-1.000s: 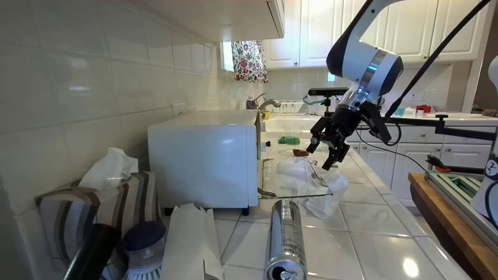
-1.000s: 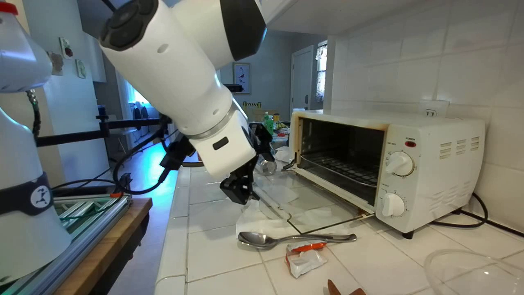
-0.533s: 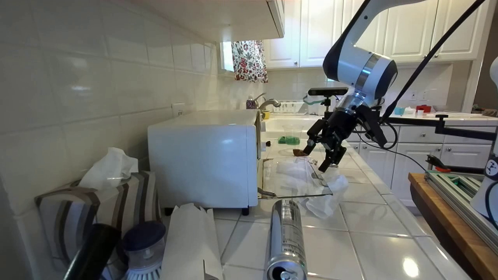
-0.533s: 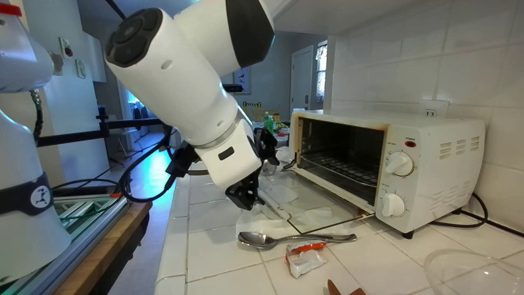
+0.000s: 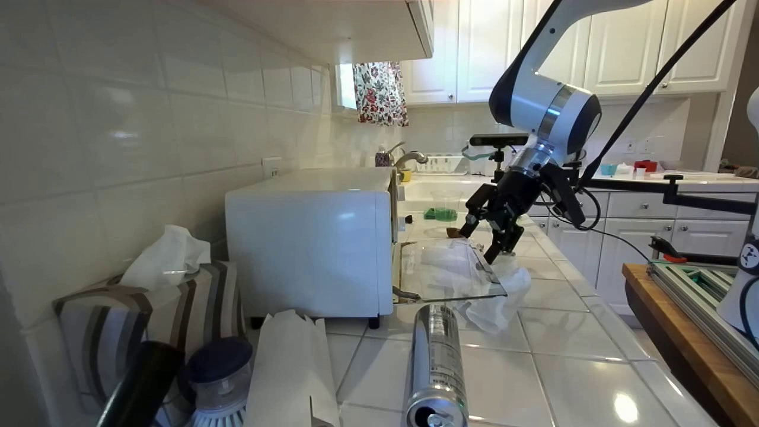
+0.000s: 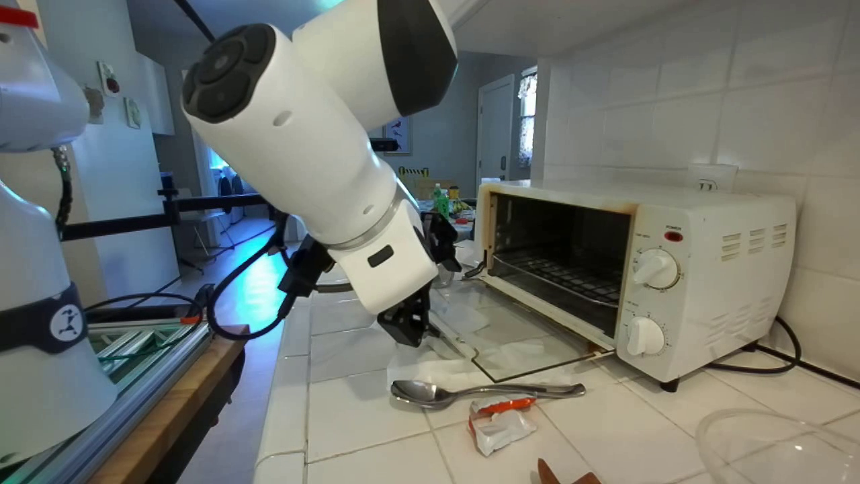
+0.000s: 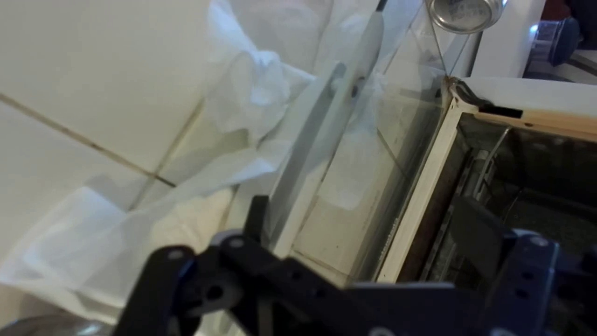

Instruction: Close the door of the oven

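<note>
The glass door (image 6: 521, 333) of the toaster oven (image 6: 635, 299) is folded right down, reaching out low over the tiled surface (image 5: 563, 323), with its handle (image 7: 322, 144) along the edge farthest from the oven. I judge that is why my gripper (image 5: 476, 247) is set out there: pushing up from beyond the handle should swing the door up. My fingers (image 7: 259, 217) are spread and grip nothing; in the wrist view 1 is at the handle's outer side, the other towards the oven. I cannot tell whether either touches. A crumpled white wrapper (image 7: 261, 93) runs under the door's outer edge and could, I think, snag as it lifts. Against 1 second ago, my gripper is lower and nearer the oven, while the door looks just as far down.
</note>
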